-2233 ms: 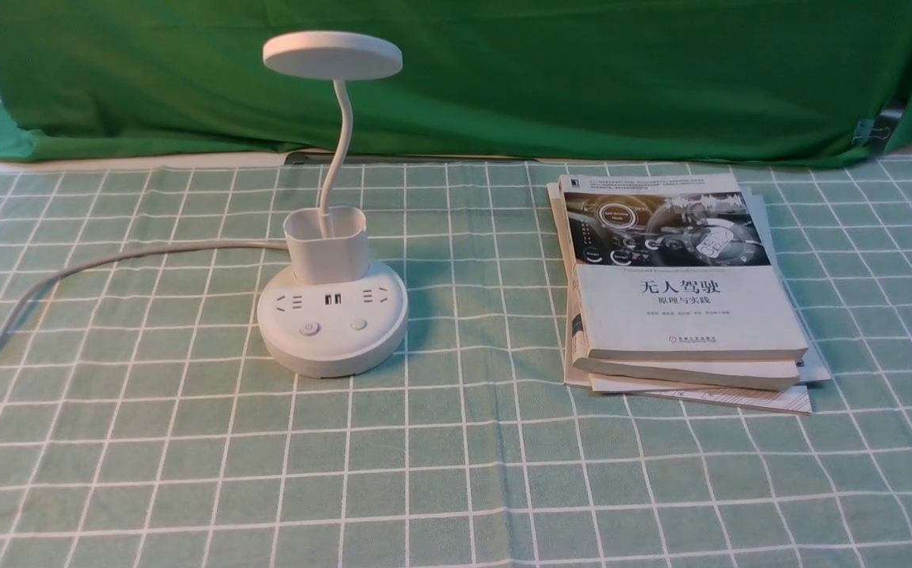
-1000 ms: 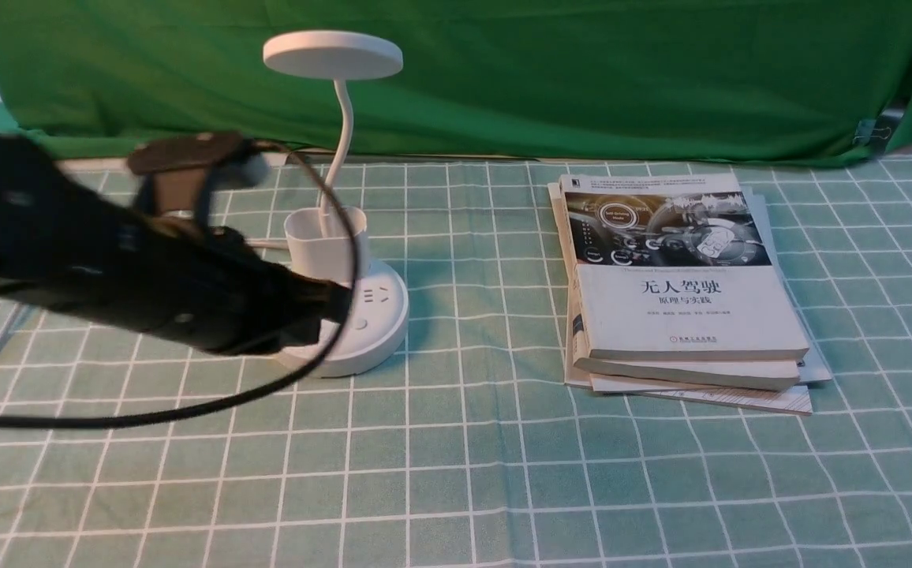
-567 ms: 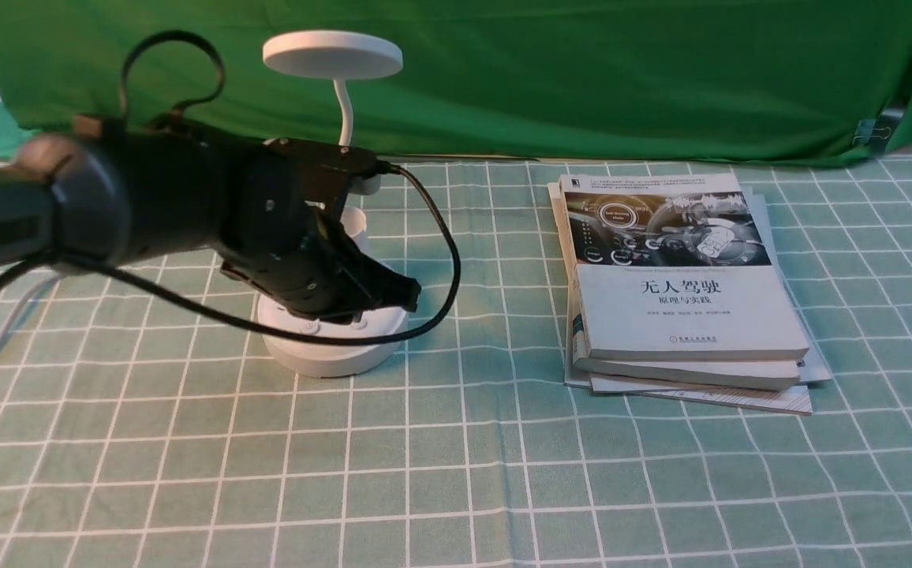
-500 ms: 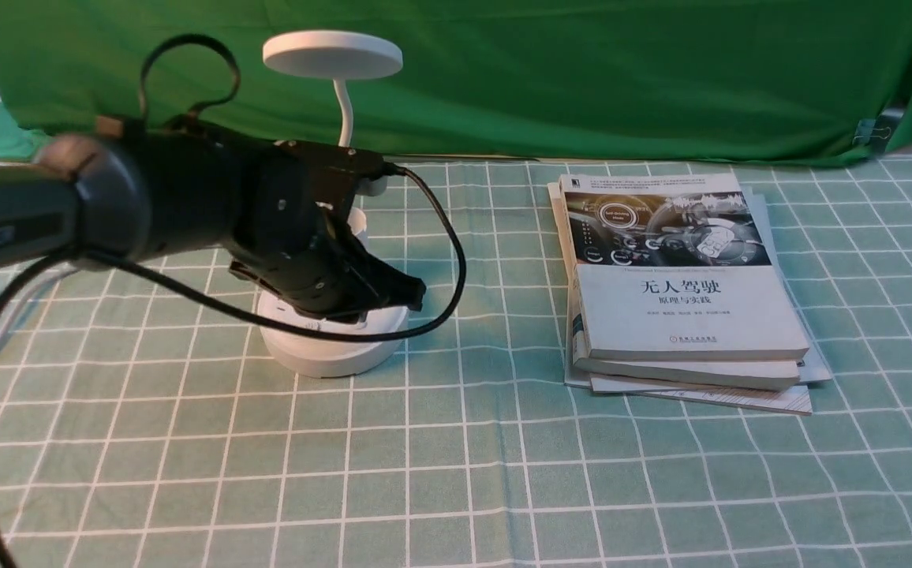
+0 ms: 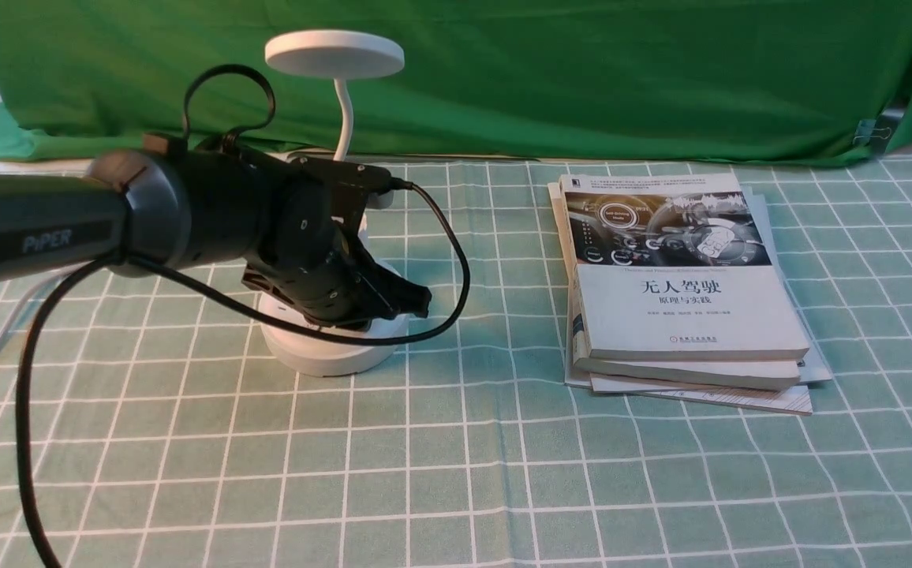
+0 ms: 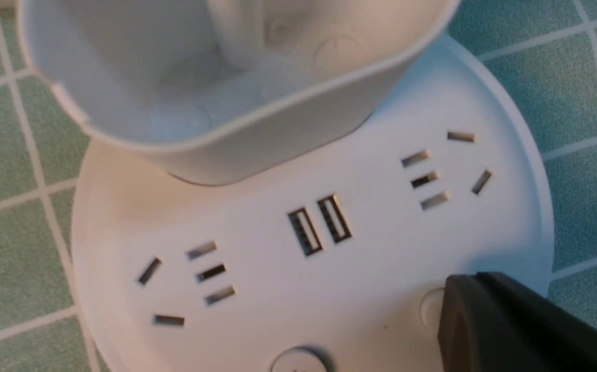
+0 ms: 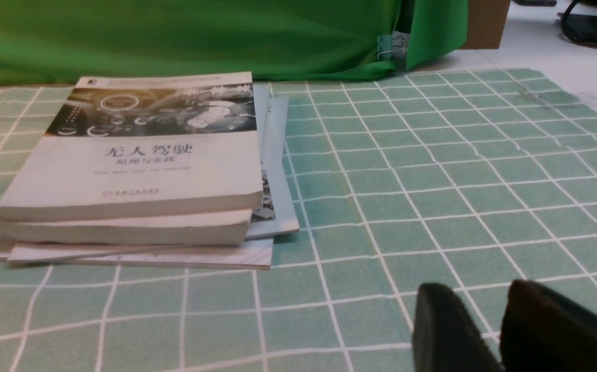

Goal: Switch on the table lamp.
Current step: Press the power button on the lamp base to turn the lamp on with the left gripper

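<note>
1. Front view: the table lamp (image 5: 334, 54) stood on the checked cloth of the counter (image 5: 456, 473), left of centre and well apart from the stack of books (image 5: 681, 300). The left arm (image 5: 148, 217) reached across the lamp's cup, and the left gripper (image 5: 413, 301) was low over the near right part of the round base (image 5: 322, 359). This view did not show whether its fingers were spread or pressed together. No glow showed under the lamp head, so I judged the lamp not yet lit.

2. Left wrist view: the base filled the picture, with its sockets, two USB ports (image 6: 319, 225) and the cup (image 6: 226, 93). One dark finger (image 6: 510, 325) partly covered the smaller button (image 6: 429, 308). The other finger was pressed against the first. The button at the base's front (image 6: 298, 361) lay apart from it, uncovered. The pressing step seemed in hand. The next move called for a short, straight push down on the right button, without nudging the base sideways. Which button lights the lamp I could not tell.

3. Right wrist view: the right gripper (image 7: 502, 330) hung over bare cloth near the books (image 7: 133, 170), holding nothing. Its fingers (image 7: 453, 330) were close together, but whether they were fully closed I could not tell.
</note>
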You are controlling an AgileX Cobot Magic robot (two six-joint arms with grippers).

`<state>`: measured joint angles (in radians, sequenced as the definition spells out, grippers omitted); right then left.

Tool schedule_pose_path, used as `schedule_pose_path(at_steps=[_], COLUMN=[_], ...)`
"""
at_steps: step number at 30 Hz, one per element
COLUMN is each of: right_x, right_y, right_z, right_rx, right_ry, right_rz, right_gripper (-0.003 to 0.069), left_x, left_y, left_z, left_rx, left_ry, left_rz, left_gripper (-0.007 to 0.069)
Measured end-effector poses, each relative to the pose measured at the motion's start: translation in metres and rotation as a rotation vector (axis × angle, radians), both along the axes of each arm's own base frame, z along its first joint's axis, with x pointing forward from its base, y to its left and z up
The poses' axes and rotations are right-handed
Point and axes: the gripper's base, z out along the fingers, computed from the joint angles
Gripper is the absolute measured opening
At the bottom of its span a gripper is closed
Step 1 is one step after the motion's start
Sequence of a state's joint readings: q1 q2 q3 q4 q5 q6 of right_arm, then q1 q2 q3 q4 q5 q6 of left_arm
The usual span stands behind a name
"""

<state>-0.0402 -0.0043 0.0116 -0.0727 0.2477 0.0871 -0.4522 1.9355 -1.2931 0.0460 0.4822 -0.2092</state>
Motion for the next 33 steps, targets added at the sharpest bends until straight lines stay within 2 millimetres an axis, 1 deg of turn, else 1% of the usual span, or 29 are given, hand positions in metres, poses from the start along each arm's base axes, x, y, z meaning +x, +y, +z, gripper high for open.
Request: schedule_pose_path(at_steps=[15,20,22,25,27,31,33], right_x=[0.0,0.0,0.0,0.0,0.0,0.0,0.0], right_y=[0.0,0.0,0.0,0.0,0.0,0.0,0.0], right_z=[0.0,0.0,0.0,0.0,0.0,0.0,0.0], right_rx=[0.0,0.0,0.0,0.0,0.0,0.0,0.0], right_ry=[0.0,-0.001,-0.001,-0.001,-0.001,-0.001,-0.001], right_rz=[0.0,0.0,0.0,0.0,0.0,0.0,0.0], right_gripper=[0.0238,0.0238,0.0238,0.0238,0.0238,0.0238,0.0238], left_x=[0.001,0.004,0.005,0.005,0.005,0.007,0.01], left_y=[-0.001,-0.002,-0.002,-0.003,-0.003,-0.003,-0.005], left_z=[0.001,0.008,0.014,0.014,0.012,-0.003,-0.005], left_rx=[-0.011,-0.024,-0.034,-0.036,-0.033,-0.017,-0.016], left_ry=[-0.011,-0.026,-0.042,-0.042,-0.034,-0.001,-0.003], left_rz=[0.008,0.017,0.021,0.023,0.025,0.025,0.024], left_gripper=[-0.0001,-0.0001,-0.0001,-0.0001,-0.0001,-0.0001,-0.0001])
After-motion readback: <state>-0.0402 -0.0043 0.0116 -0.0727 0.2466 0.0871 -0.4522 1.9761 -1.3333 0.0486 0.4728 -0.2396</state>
